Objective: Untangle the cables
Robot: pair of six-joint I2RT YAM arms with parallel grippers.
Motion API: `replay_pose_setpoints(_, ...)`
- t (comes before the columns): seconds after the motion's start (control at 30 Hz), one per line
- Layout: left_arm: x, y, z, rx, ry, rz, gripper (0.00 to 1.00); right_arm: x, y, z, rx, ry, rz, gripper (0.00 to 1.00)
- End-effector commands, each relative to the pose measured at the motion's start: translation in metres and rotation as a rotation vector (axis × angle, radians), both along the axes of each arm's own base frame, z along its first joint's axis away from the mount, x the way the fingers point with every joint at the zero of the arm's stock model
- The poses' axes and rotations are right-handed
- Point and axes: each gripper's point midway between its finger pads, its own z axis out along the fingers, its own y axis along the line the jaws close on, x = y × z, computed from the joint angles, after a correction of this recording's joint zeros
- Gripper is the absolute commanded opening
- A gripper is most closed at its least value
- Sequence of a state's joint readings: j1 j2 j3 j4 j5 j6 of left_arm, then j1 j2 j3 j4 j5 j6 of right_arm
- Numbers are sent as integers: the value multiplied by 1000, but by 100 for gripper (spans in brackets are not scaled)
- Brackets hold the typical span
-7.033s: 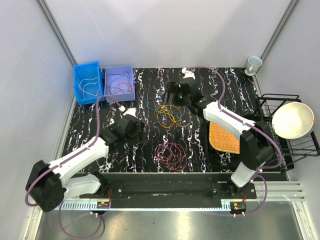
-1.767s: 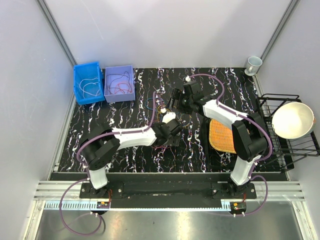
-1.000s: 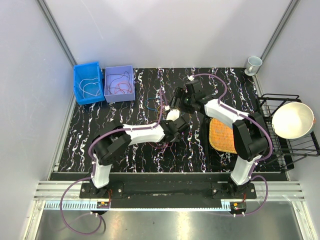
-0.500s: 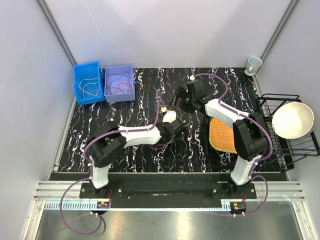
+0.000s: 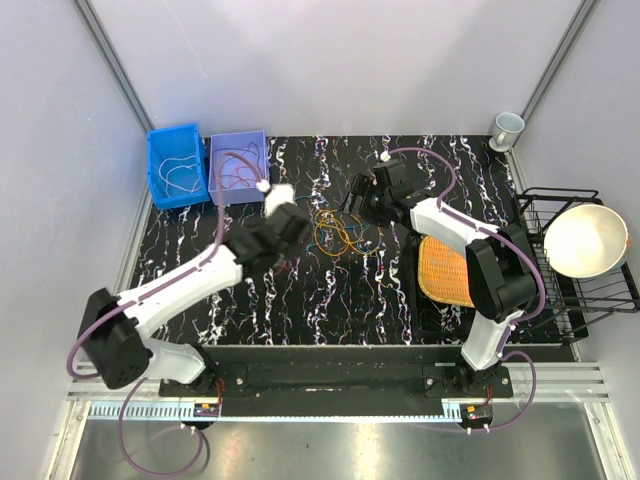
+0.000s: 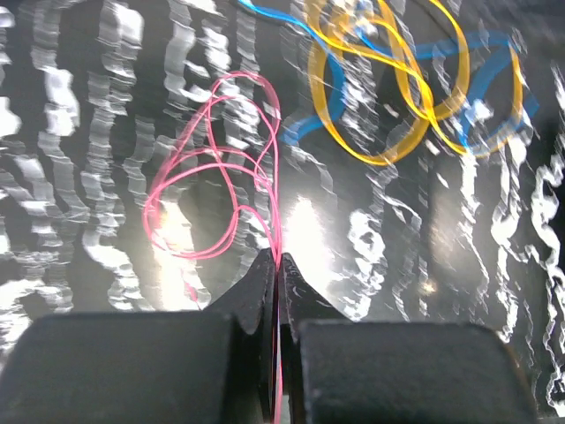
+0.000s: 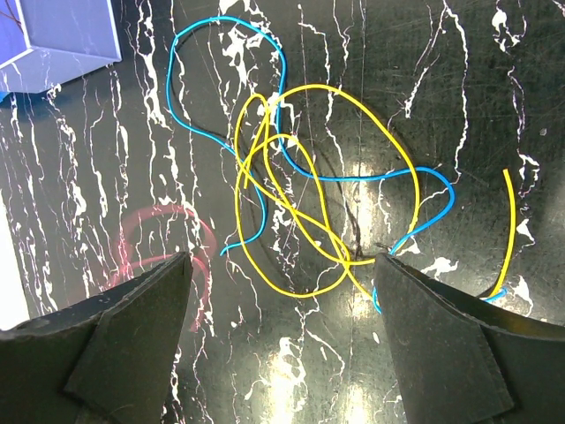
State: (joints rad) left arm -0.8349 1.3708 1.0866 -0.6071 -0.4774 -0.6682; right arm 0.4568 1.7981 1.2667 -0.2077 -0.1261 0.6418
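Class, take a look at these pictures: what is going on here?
A robot is untangling cables on a table. The left gripper is shut on a pink cable, which hangs beside the pile. The right gripper hangs open over the yellow cable and the blue cable, which cross each other.

The top camera looks down from above and behind the arm bases and sees the whole table (image 5: 400,300) from far. The left wrist camera sits low and close, looking forward past the left gripper (image 6: 278,261) along the pink cable (image 6: 243,79). The right wrist camera looks down through the right gripper (image 7: 282,265). Both wrist views share the yellow cable (image 7: 240,190), the blue cable (image 7: 353,177) and the pink cable.
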Motion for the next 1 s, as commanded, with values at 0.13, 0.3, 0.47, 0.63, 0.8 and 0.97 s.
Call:
replay_pose_setpoints(0.13, 27, 78, 53, 7, -84, 82, 0, 3, 3, 4, 34, -10, -1, 89)
replay_pose_setpoints(0.3, 50, 106, 112, 7, -194, 139, 0, 2, 5, 2, 42, -3, 4, 89)
replay_pose_setpoints(0.47, 77, 135, 154, -22, -279, 209, 0, 2, 9, -3, 58, 11, 13, 89)
replay_pose_setpoints(0.63, 111, 167, 180, -38, -322, 291, 0, 1, 12, -9, 71, 25, 22, 89)
replay_pose_setpoints(0.8, 145, 198, 216, -47, -389, 355, 0, -1, 15, -14, 83, 41, 32, 89)
replay_pose_setpoints(0.97, 179, 225, 258, -63, -485, 401, 0, -3, 18, -16, 100, 46, 41, 89)
